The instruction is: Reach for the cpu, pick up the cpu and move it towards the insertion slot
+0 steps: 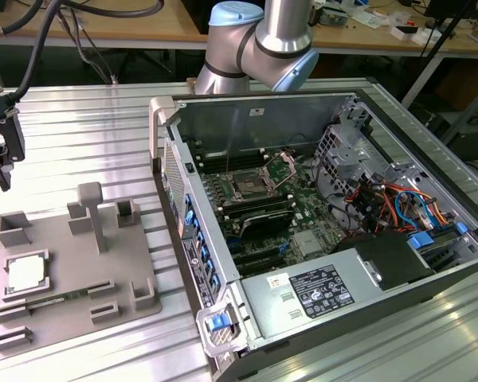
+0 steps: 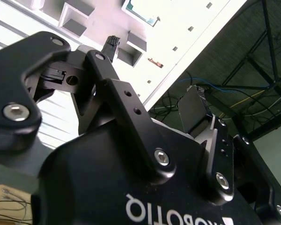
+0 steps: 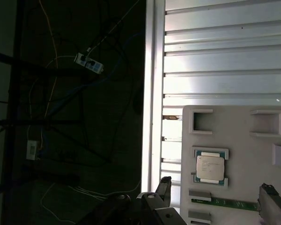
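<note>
Exterior view: gripper (image 1: 1,151) hangs at the exterior view's left edge, above the slatted surface (image 1: 88,135), near the grey tray (image 1: 72,255). In a tray recess the cpu (image 1: 25,273) lies flat, presumably to keep it square for pickup; insertion slot (image 1: 247,189) is well apart, inside the opened PC case (image 1: 247,119). Second wrist view: jaws spread wide, holding nothing. First wrist view: cpu (image 3: 210,168) untouched, ahead of fingertips (image 3: 164,185), approx. centred betw. them.

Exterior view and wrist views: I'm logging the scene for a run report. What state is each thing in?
cpu: lying flat in the grey tray, not gripped.
insertion slot: empty, dark centre exposed.
computer case: on its side, panel off.
gripper: open, holding nothing.
</note>
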Tool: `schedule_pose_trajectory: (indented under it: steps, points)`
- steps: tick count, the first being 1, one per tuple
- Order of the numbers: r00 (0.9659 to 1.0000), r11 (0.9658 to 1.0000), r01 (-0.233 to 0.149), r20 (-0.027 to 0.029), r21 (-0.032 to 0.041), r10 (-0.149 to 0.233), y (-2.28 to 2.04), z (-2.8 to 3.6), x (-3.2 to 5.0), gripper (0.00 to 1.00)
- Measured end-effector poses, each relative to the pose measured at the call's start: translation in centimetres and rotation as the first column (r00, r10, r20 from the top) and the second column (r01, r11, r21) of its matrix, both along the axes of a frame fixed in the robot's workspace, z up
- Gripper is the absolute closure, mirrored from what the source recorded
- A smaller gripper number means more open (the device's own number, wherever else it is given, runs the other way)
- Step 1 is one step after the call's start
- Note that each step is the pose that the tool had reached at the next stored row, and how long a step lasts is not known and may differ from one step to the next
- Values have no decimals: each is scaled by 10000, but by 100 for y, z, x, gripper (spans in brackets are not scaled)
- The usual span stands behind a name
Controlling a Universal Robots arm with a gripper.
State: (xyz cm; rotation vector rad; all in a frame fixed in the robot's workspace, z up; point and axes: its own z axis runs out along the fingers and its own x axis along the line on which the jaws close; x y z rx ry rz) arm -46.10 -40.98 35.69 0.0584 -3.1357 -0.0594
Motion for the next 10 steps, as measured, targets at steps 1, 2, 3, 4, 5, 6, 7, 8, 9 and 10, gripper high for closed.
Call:
schedule_pose_trajectory:
  steps: [1,2,3,4,5,6,7,8,9,10]
  points:
    - [10000,10000,0,2,1,0,0,-6,0,22]
    - [10000,10000,0,1,0,0,0,-11,0,22]
    - [10000,10000,0,-1,-1,0,0,-21,0,22]
    - [10000,10000,1,-1,0,-1,0,-30,0,22]
    - [10000,10000,0,-4,-1,0,0,-42,0,22]
    - [10000,10000,1,-5,-1,-1,0,-52,0,22]
    - [10000,10000,1,-9,-1,-1,0,-62,0,22]
    - [10000,10000,0,-13,-1,0,0,-74,0,22]
    - [10000,10000,1,-18,-1,-1,0,-83,0,22]
    - [10000,10000,1,-20,-1,-1,0,-88,0,22]
